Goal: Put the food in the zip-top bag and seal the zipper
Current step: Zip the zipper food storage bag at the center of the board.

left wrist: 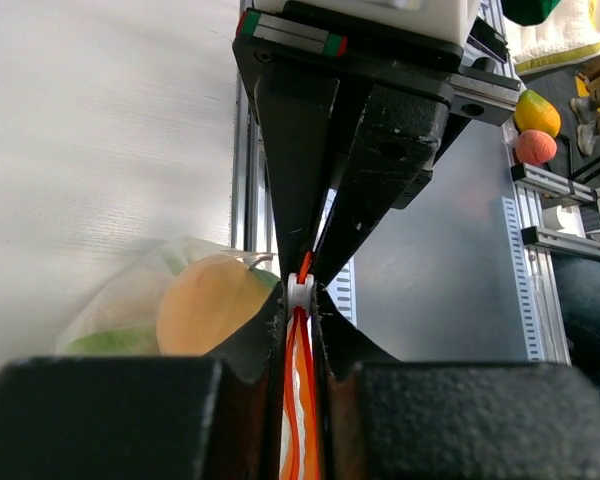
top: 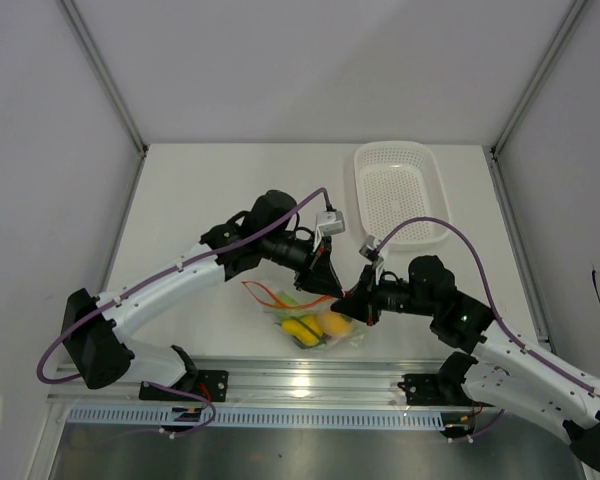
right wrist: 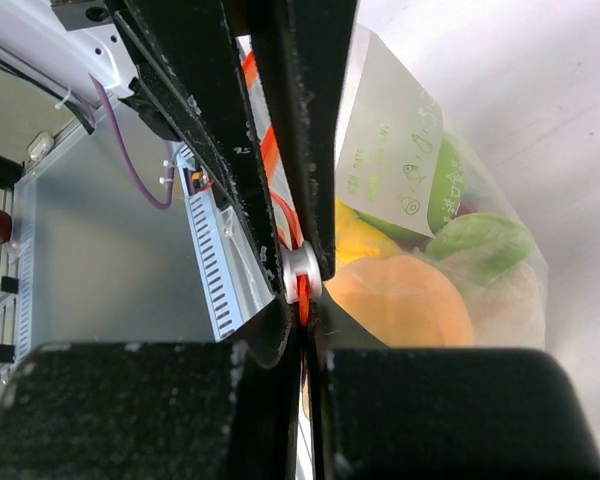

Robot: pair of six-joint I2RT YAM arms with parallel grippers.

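Near edge of white bench point(top: 180, 200): left tool point(top: 328, 282) and right tool point(top: 354, 303) tip to tip, each pinching thin red-orange zipper strip point(left wrist: 298, 400) of small clear crinkly plastic bag point(top: 315, 322); orange-yellow round toy fruit point(left wrist: 212, 303) and green pieces point(right wrist: 480, 245) inside

"What did the place look like?"

"A pale, off-white table point(top: 200, 190) stood boxed in by plain white wall panels point(top: 310, 60) at the left, right and back. Silver metal posts point(top: 102, 75) ran along the back corners."

"And the near edge?"

"A silver aluminium rail point(top: 310, 382) ran along it. Just beyond that lay a grey slotted strip point(top: 280, 417), then a smooth grey surface point(top: 280, 455)."

"How was the light?"

"Soft and even. Shadows on the table were faint, and the rail carried a bright glare near its middle."
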